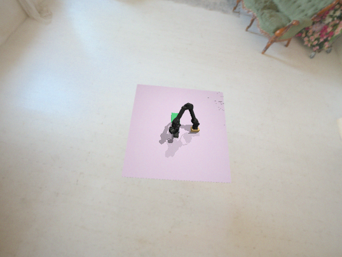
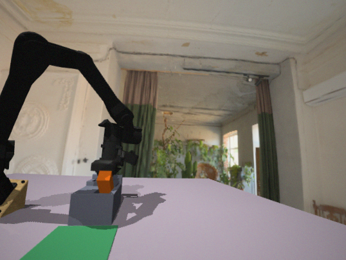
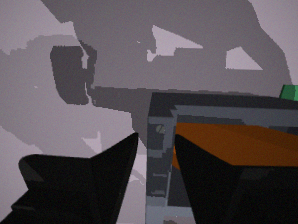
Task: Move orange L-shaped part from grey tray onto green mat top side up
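The green mat [image 1: 174,116] [image 2: 74,241] [image 3: 290,92] lies flat on the lilac tabletop [image 1: 152,159] [image 2: 225,219] [image 3: 25,15], nearest the exterior camera. Just beyond it stands the grey tray [image 2: 91,206] [image 3: 154,187], and the orange L-shaped part [image 2: 105,182] [image 3: 230,145] is tilted in its pocket, with the end toward the mat sticking up above the rim. Its other end is down inside the tray, under the black hand [image 1: 173,130] [image 2: 104,167] [image 3: 156,137]. The fingers stand partly apart with nothing clamped between them; in the wrist view one fingertip overlaps the part's low end, probably pressing on it, though the contact itself is hidden. The other fingertip shows to the far side of the tray's end wall. Above, the black arm [image 1: 188,106] [image 2: 64,58] bends over in a high arch and runs down to its yellowish base [image 1: 194,130] [image 2: 20,193], which is apart from the tray. Farther off, two pink-and-green curtains [image 2: 140,129] [image 2: 269,145] frame an alcove with leafy plants [image 2: 180,157] and a bright window [image 2: 231,146]. The top view also takes in a green upholstered armchair [image 1: 276,19] well apart on the pale floor [image 1: 79,197].
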Motion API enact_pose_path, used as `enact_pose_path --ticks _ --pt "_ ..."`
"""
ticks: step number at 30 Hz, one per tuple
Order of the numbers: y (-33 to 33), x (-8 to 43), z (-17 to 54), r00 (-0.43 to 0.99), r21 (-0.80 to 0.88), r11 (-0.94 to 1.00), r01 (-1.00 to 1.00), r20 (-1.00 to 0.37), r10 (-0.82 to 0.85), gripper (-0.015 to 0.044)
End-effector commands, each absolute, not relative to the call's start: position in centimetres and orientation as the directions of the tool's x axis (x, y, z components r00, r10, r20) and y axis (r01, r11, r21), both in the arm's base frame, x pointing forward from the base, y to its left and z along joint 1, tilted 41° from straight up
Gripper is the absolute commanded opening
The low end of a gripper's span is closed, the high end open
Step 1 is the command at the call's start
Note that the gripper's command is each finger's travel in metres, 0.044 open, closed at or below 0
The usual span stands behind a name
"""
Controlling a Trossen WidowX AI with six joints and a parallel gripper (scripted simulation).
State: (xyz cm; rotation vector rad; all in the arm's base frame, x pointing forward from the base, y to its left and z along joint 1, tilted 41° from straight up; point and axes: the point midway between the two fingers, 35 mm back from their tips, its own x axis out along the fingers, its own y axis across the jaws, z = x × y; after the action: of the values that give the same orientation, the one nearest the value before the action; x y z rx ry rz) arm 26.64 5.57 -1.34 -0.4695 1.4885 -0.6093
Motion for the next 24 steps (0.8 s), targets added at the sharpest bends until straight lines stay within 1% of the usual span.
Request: enact_pose_path --ticks 1,12,15,20,24 --pt "5.6 26.6 -1.3 -0.018 -0.636 0.767 0.086 -0.771 -0.637 0.0180" --pt "7.5 26.8 -0.5 -0.021 -0.643 0.761 0.082 -0.765 -0.644 0.0180" --pt "9.0 27.1 1.5 -0.021 -0.642 0.762 0.082 -0.766 -0.643 0.0180" --pt "12.2 26.8 6.9 -0.023 -0.643 0.762 0.081 -0.765 -0.643 0.0180" --pt "12.4 26.8 7.1 -0.023 -0.643 0.762 0.081 -0.765 -0.643 0.0180"
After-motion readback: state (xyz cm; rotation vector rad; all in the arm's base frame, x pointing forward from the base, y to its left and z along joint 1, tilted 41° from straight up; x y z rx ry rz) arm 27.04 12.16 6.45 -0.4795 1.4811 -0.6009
